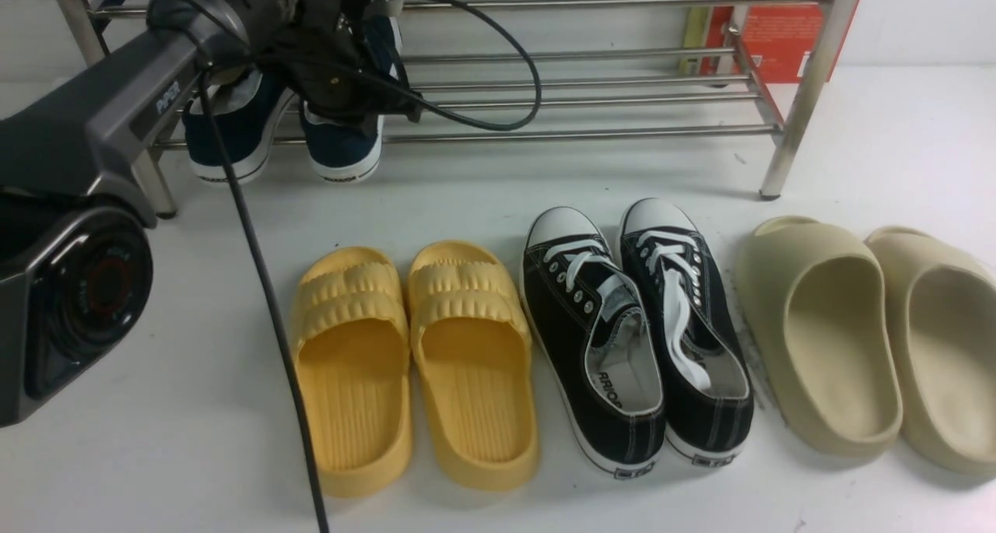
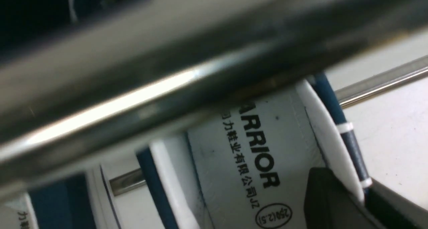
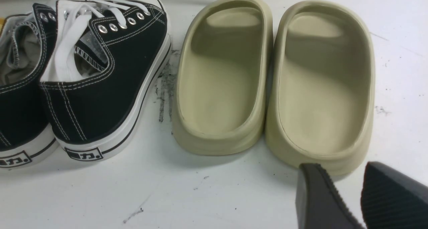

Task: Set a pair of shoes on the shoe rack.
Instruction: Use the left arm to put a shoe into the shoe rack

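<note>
Navy slip-on point(image 1: 342, 152), 10 o'clock on shoe rack point(image 1: 591, 135): pinched at overhanging heel by left jaws; likely to stay on the bars at release. Right jaws spread.

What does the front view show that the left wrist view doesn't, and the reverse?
Front only: the left arm, and on the table the yellow slides, black lace-up sneakers and beige slides. Left wrist only: the printed insole of the navy shoe, with the left claw shut on its heel wall. Both: that navy shoe and the shoe rack bars.
</note>
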Available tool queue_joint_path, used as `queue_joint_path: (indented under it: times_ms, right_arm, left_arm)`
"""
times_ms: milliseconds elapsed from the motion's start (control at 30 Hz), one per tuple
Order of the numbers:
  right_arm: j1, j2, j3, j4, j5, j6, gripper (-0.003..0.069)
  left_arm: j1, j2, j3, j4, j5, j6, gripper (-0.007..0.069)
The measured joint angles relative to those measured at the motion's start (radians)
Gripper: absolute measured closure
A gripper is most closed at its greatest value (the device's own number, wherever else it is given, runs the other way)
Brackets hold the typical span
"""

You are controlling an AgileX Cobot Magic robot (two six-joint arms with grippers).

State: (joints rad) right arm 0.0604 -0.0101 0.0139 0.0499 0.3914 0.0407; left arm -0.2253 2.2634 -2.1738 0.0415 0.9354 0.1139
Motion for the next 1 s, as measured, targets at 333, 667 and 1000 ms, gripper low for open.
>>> queue_joint_path:
  times_ms: [333, 667, 1000]
  right_arm:
    - [0.000, 0.000, 0.000, 0.000, 0.000, 0.000, 0.0420]
    - [0.000, 0.000, 0.000, 0.000, 0.000, 0.000, 0.0420]
    - [0.000, 0.000, 0.000, 0.000, 0.000, 0.000, 0.0420]
  left_arm:
    - [-0.010, 0.001, -0.023, -0.027, 0.001, 0.027, 0.0618]
    - [-0.020, 0.001, -0.064, -0.065, 0.043, 0.031, 0.0618]
    - [-0.017, 0.011, -0.064, -0.035, 0.033, -0.031, 0.0618]
